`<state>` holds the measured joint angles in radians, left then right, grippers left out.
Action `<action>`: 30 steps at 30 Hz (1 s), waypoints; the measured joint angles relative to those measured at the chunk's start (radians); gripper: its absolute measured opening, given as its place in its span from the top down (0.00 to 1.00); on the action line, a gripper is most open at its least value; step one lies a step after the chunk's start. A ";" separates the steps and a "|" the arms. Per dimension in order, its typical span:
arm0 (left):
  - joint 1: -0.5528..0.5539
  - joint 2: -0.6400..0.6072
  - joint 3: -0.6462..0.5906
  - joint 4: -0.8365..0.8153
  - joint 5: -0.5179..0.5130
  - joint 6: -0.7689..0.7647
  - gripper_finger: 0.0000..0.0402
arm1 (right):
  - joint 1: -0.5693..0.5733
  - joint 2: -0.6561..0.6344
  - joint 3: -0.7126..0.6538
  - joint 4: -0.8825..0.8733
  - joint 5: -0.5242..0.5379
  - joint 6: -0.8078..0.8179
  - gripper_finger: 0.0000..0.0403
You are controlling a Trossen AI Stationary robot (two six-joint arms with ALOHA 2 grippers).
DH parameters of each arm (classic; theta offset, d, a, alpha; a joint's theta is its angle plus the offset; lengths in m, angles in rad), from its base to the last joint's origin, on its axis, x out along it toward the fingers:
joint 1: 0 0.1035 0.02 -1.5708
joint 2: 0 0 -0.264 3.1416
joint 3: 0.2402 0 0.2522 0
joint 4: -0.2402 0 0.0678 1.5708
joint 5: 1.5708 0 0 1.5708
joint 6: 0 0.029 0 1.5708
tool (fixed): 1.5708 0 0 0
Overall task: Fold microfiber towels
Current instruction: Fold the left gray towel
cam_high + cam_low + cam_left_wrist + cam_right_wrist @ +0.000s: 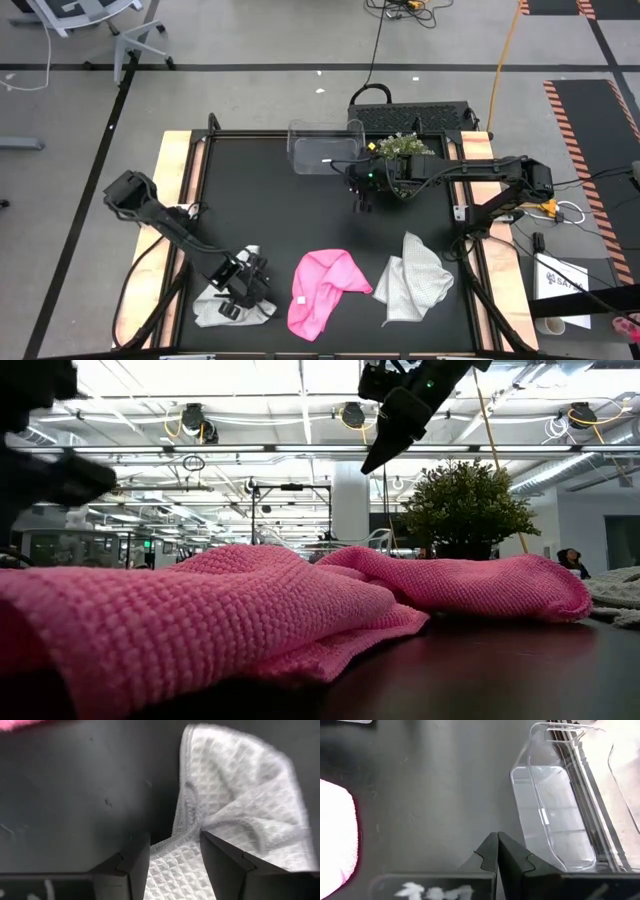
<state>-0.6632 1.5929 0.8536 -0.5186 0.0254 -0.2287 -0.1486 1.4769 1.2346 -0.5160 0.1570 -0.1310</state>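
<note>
Three microfiber towels lie crumpled along the table's near side: a white one (pixel 228 305) on the left, a bright pink one (pixel 320 288) in the middle and a white one (pixel 413 280) on the right. My left gripper (pixel 243 288) points steeply down over the left white towel (pixel 240 795). It is open (pixel 175 840), with one finger on each side of a bunched ridge of the cloth. My right gripper (pixel 362 200) hangs shut (pixel 497 845) high above the table's far middle, near the clear bin, and holds nothing. My left gripper comes at the white towel from above with its fingers apart. A rumpled, hemmed ridge of the cloth (pixel 186 832) lies between the fingertips (pixel 210 842). I cannot tell whether the tips touch the cloth. The towel lies slack on the table.
A clear plastic bin (pixel 325 150) stands at the table's far middle, with a small green plant (pixel 405 148) to its right. In the low view the pink towel (pixel 250 610) fills the foreground. Bare black tabletop (pixel 280 220) lies between the towels and the bin.
</note>
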 joint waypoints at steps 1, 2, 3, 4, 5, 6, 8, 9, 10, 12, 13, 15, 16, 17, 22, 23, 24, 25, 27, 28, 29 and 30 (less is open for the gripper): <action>0.000 0.009 0.000 0.001 0.000 0.000 0.56 | 0.000 0.000 0.000 -0.004 0.000 0.000 1.00; 0.000 0.017 0.000 0.003 0.000 -0.001 0.56 | 0.000 0.000 0.000 -0.006 0.000 0.000 1.00; 0.000 0.023 0.000 0.006 0.000 -0.002 0.56 | 0.000 0.000 0.000 -0.008 0.000 0.004 1.00; 0.000 0.027 0.000 0.008 0.000 -0.007 0.56 | 0.000 0.000 0.000 -0.012 0.000 0.010 1.00; 0.000 0.030 0.000 0.010 0.000 -0.009 0.56 | 0.000 0.000 0.000 -0.015 0.000 0.015 1.00; 0.002 0.031 0.000 0.015 0.000 -0.014 0.56 | 0.000 0.000 0.000 -0.014 0.000 0.015 1.00; 0.002 0.030 0.000 0.020 -0.005 -0.026 0.58 | 0.000 0.000 0.000 -0.013 0.000 0.016 1.00; 0.001 0.030 0.000 0.023 -0.015 -0.038 0.60 | 0.000 0.000 0.000 -0.013 0.000 0.019 1.00; 0.002 0.030 0.001 0.023 -0.026 -0.053 0.63 | 0.000 0.000 0.000 -0.013 0.000 0.025 1.00; 0.006 0.030 0.002 0.023 -0.035 -0.088 0.71 | 0.000 0.000 0.000 -0.013 0.000 0.037 1.00; 0.011 0.030 0.003 0.023 -0.034 -0.107 0.77 | 0.000 0.000 0.000 -0.013 0.000 0.040 1.00; 0.024 0.029 0.003 0.023 -0.029 -0.148 0.89 | 0.000 0.000 0.000 -0.013 0.000 0.041 1.00; 0.031 0.025 0.003 0.020 -0.023 -0.163 0.94 | 0.000 0.000 0.000 -0.013 0.000 0.041 1.00; 0.038 0.018 0.003 0.014 -0.025 -0.175 0.96 | 0.000 0.000 0.000 -0.013 0.000 0.041 1.00; 0.075 -0.050 0.003 -0.030 -0.089 -0.193 0.96 | 0.000 0.000 0.000 -0.013 0.000 0.042 1.00; 0.084 -0.071 0.003 -0.035 -0.101 -0.192 0.97 | 0.000 0.000 0.000 -0.013 0.000 0.044 1.00; 0.094 -0.095 0.004 -0.047 -0.112 -0.192 0.98 | 0.000 0.000 0.000 -0.013 0.000 0.047 1.00; 0.104 -0.119 0.004 -0.064 -0.129 -0.196 0.98 | 0.000 0.000 0.000 -0.013 0.000 0.053 1.00; 0.125 -0.173 0.004 -0.092 -0.173 -0.209 0.98 | 0.000 0.000 0.000 -0.013 0.000 0.064 1.00; 0.136 -0.200 0.004 -0.107 -0.205 -0.219 0.98 | 0.000 0.000 0.000 -0.013 0.000 0.064 1.00; 0.147 -0.227 0.005 -0.126 -0.240 -0.229 0.98 | 0.001 0.000 0.000 -0.013 0.000 0.064 1.00; 0.156 -0.255 0.005 -0.149 -0.271 -0.239 0.98 | 0.002 0.000 0.000 -0.013 0.000 0.065 1.00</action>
<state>-0.5073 1.3378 0.8581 -0.6679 -0.2456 -0.4676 -0.1461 1.4769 1.2344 -0.5291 0.1567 -0.0658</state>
